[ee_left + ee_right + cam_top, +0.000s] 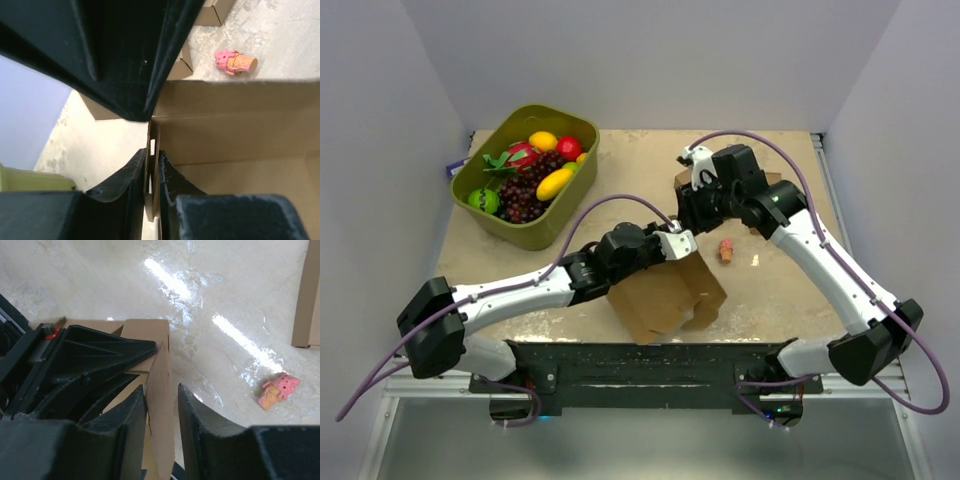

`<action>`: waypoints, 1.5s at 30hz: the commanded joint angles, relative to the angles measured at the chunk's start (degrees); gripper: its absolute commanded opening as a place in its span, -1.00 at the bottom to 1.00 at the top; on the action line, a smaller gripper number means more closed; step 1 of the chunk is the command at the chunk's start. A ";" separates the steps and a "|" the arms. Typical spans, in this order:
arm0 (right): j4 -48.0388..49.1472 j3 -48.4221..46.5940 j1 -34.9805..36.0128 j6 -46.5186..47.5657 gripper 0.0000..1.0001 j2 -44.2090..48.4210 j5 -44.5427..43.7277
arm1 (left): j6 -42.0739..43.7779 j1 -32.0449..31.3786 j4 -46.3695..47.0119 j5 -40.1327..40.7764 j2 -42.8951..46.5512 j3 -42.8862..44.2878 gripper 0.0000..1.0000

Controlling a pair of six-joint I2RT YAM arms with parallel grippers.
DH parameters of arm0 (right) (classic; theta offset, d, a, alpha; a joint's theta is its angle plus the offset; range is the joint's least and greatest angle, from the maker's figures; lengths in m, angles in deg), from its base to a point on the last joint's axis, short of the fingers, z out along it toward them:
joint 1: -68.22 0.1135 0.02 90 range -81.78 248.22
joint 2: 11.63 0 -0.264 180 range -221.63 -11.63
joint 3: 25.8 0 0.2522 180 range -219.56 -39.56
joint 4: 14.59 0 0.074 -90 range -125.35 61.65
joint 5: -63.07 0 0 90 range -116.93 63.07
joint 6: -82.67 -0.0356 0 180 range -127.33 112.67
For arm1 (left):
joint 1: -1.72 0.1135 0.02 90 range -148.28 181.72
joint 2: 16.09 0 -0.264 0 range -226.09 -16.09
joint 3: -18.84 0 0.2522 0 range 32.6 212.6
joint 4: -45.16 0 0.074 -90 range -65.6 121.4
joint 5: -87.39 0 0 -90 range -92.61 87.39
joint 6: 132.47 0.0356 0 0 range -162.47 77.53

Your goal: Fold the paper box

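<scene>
Just beyond the arm bases, at the front middle of the table, the paper box (pixel 658 300) stands part-raised and tilted, its lid not closed. The left gripper (pixel 151 165) is pinched almost shut on the thin top edge of one upright wall. The right gripper (pixel 161 392) straddles that same wall with jaws partly open, apparently loose rather than clamping. I'd call this mid-fold, the wall being set upright. Next, the right should either bite or back clear, so the left can turn the panel along its crease. Farther off lie a pink toy cone (pixel 726 250) and the fruit bin (pixel 525 236).
</scene>
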 commanded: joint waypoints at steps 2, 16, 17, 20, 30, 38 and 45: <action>5.41 3.86 0.09 -2.78 0.27 3.26 -4.34 | -7.43 1.43 -2.49 -1.40 -1.66 1.83 -0.72; 14.73 21.70 0.27 -1.55 0.71 14.33 -2.51 | -22.21 12.69 -20.25 -18.36 -6.67 7.55 -0.77; 15.08 22.32 0.27 -1.64 0.70 14.42 -2.42 | -22.65 12.78 -20.51 -18.45 -6.67 7.20 -0.78; 15.52 23.64 0.44 -0.94 0.67 14.07 -0.67 | -23.09 13.30 -20.25 -18.54 -5.62 5.88 -0.79; 22.89 27.24 2.29 -1.02 0.62 9.33 3.38 | -23.09 14.01 -19.81 -20.03 -3.68 4.47 -0.77; 27.91 29.53 2.91 -1.64 -0.84 5.29 1.80 | -32.37 14.18 -19.28 -14.16 1.32 -0.09 0.22; 29.67 27.25 2.99 0.29 -1.00 0.81 3.38 | -46.56 10.24 -0.17 -7.82 15.82 -17.91 0.49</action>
